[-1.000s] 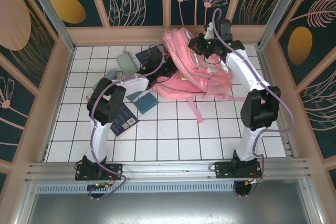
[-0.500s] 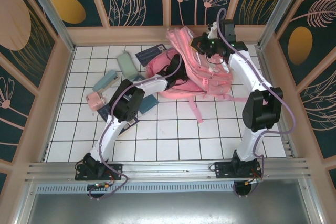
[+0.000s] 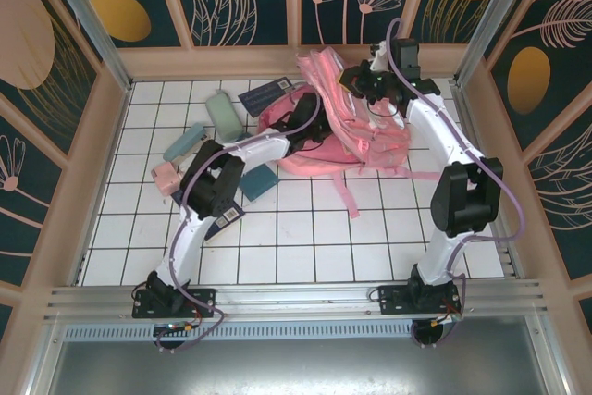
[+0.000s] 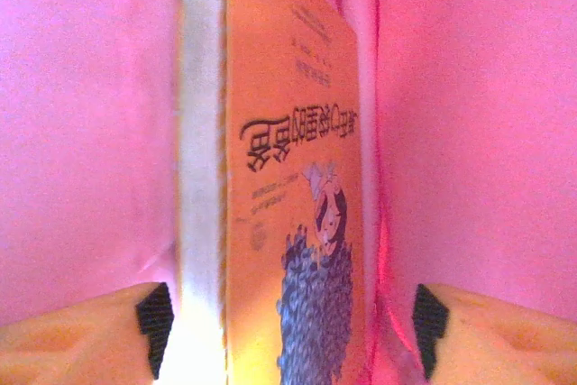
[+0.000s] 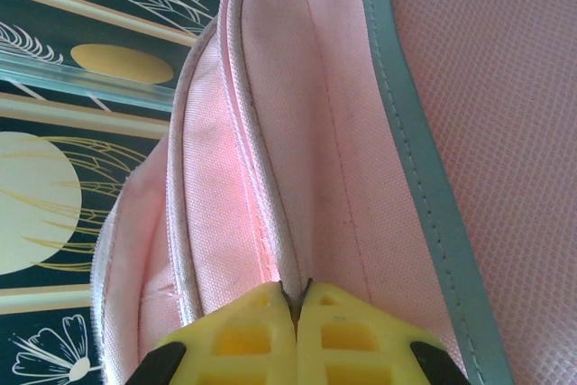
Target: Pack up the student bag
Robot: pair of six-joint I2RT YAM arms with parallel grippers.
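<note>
The bag [image 3: 356, 131] lies by the table's [image 3: 305, 228] far edge, right of the middle. The left gripper [image 3: 301, 119] is pushed into it from the left. In the left wrist view the bag's pink fabric closes in on both sides. The fingers [image 4: 81, 335] stand wide apart, with an orange book [image 4: 288, 178] on edge between them, nearer the left one. The right gripper [image 5: 296, 308] is pinched tight on a seam fold of the bag, beside the pale strip [image 5: 410, 142].
</note>
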